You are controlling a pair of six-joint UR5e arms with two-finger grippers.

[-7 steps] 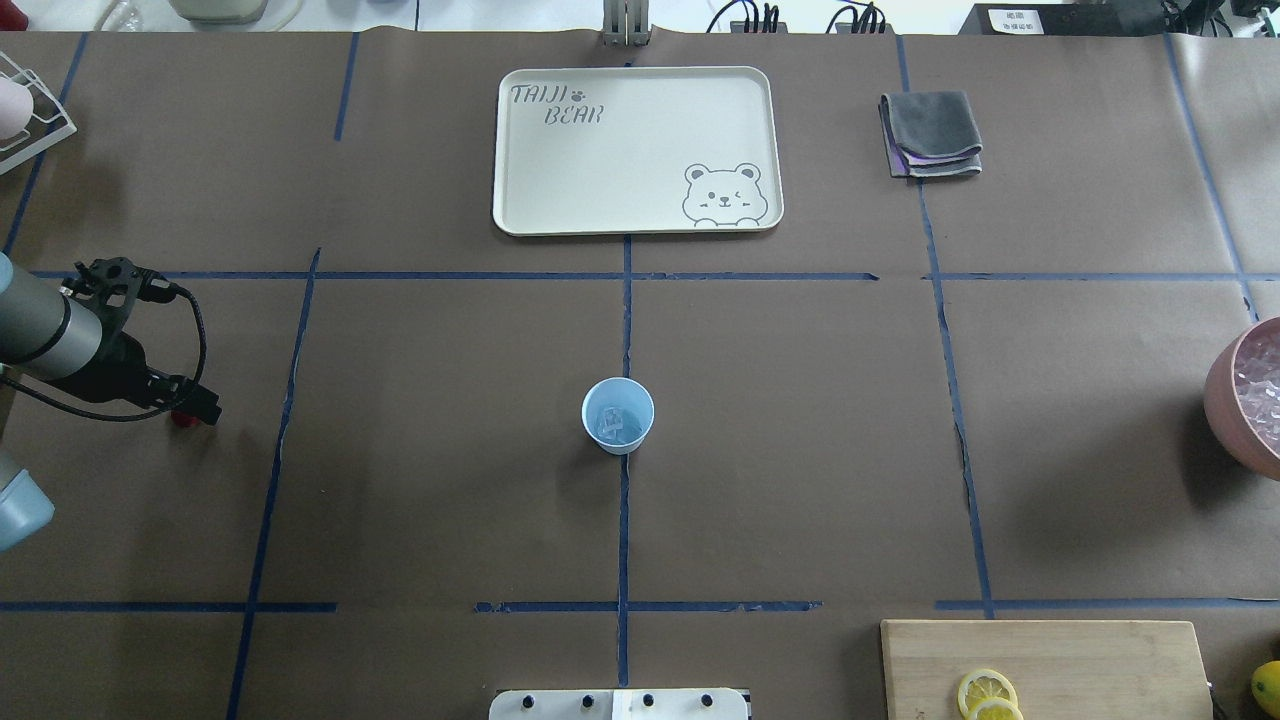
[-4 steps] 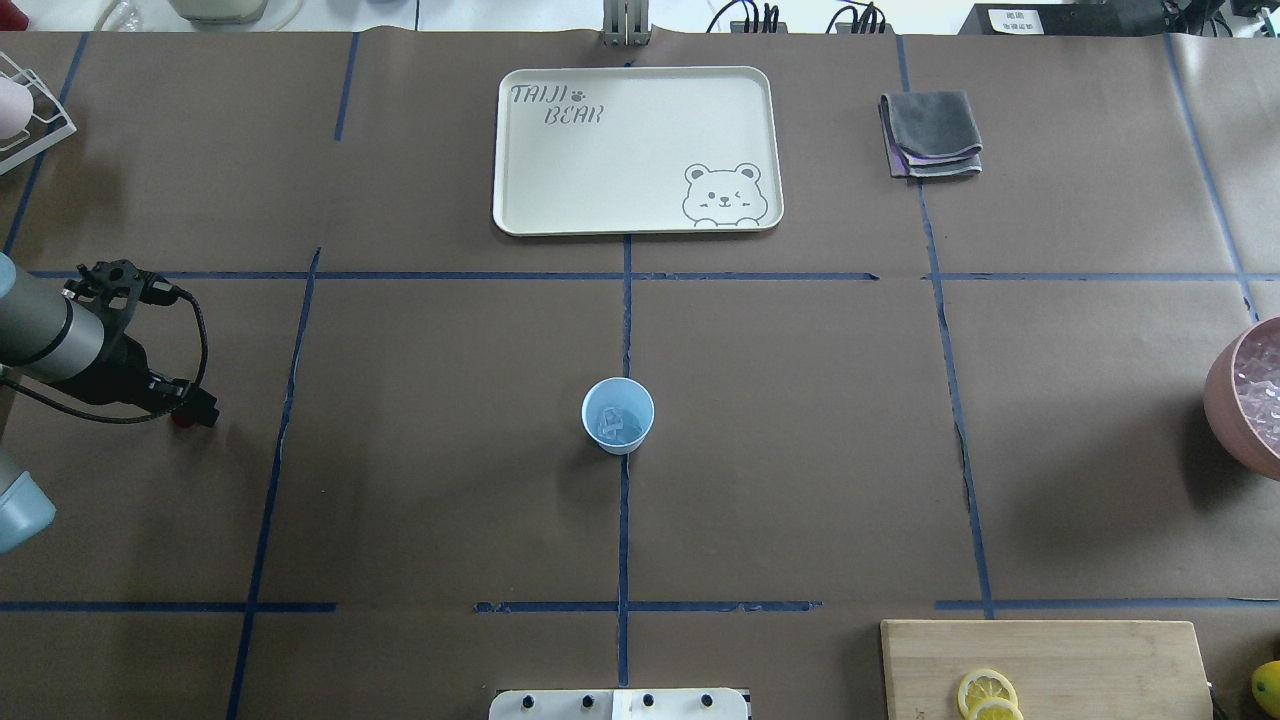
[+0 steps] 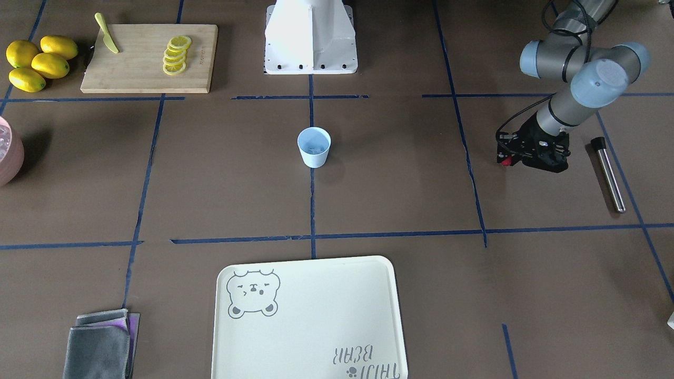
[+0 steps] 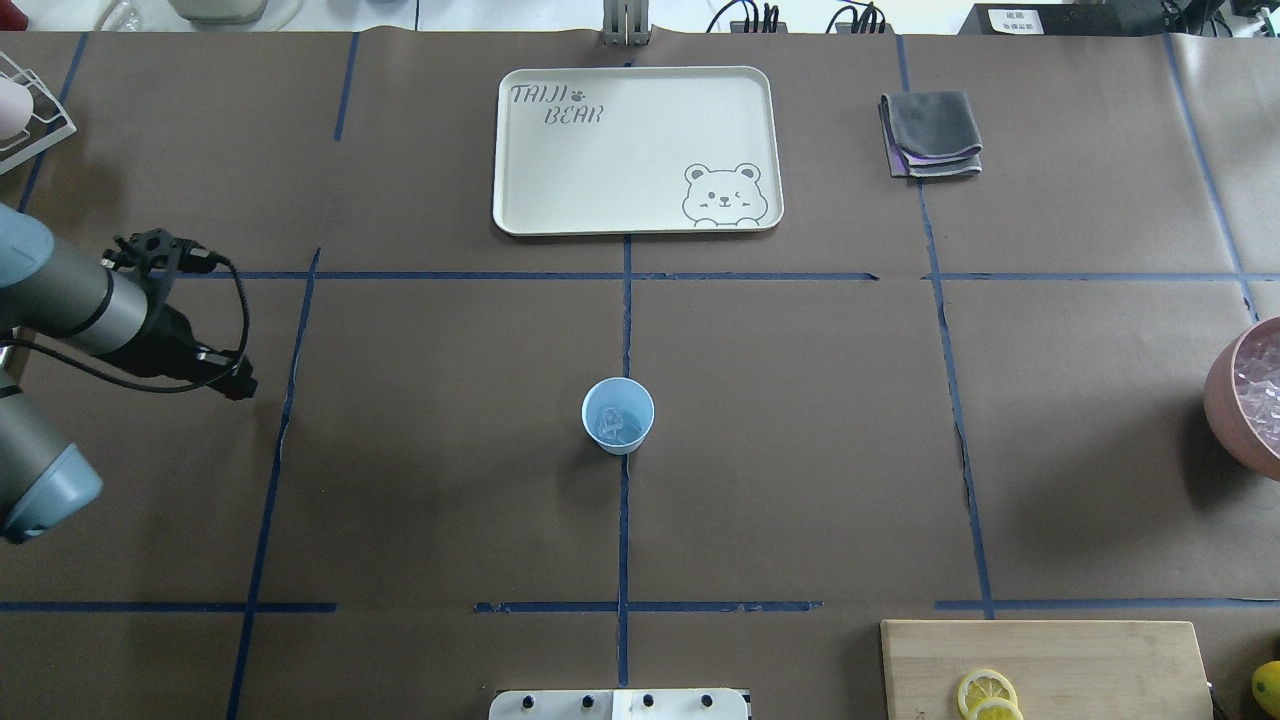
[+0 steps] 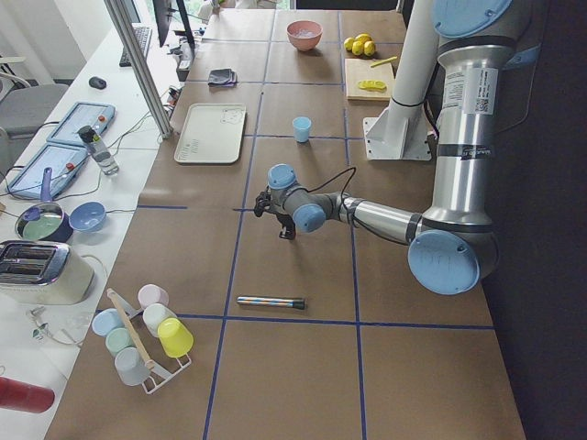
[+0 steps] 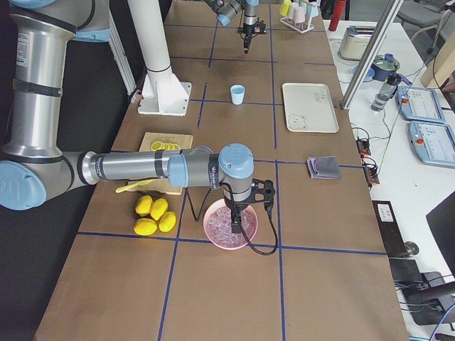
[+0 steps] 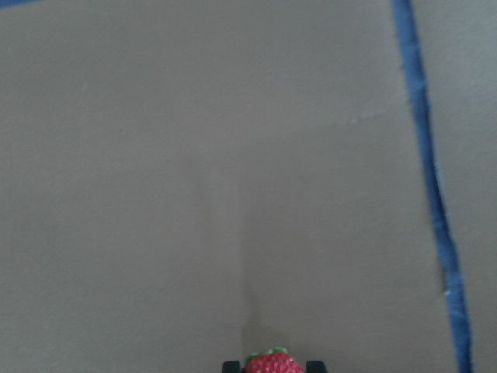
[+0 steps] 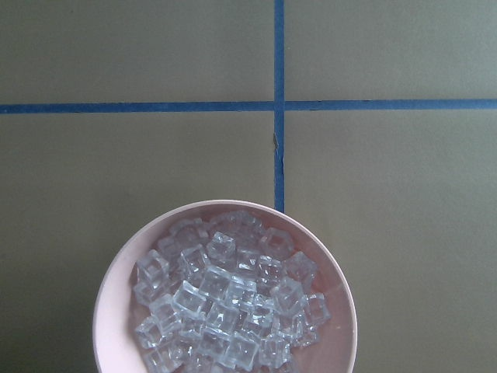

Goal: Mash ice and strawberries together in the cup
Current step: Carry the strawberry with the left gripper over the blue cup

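The left gripper's (image 7: pixel 272 367) black fingers (image 7: pixel 231 365) are clamped on a small red strawberry (image 7: pixel 273 361), one on each side of it, with its green cap pointing away from the wrist camera. The gripper hangs over bare brown table paper (image 4: pixel 420 420), well away from the cup (image 4: pixel 618 415) on the side of the robot's left arm. The pale blue cup stands upright on a blue tape line straight out from the robot's base, with a few clear chunks of ice (image 4: pixel 615 424) in its bottom. A metal rod with a black end (image 3: pixel 608 173) lies flat on the paper, farther from the cup than the left gripper on the same side. The right gripper (image 6: pixel 237 217) hangs over a pink bowl (image 8: pixel 116 311) heaped with ice cubes (image 8: pixel 225 311), well away from the cup on the opposite side. Whether its fingers are apart or together cannot be told. Nearer the robot than the cup on that side are a wooden cutting board (image 3: pixel 137 71) carrying lemon slices (image 3: pixel 175 54) and a yellow-green knife (image 3: pixel 107 40), with whole lemons (image 3: pixel 39 60) just past it. Beyond the cup from the robot lies a cream bear tray (image 4: pixel 640 130), with a folded grey cloth (image 4: pixel 931 133) off to its right-arm side.
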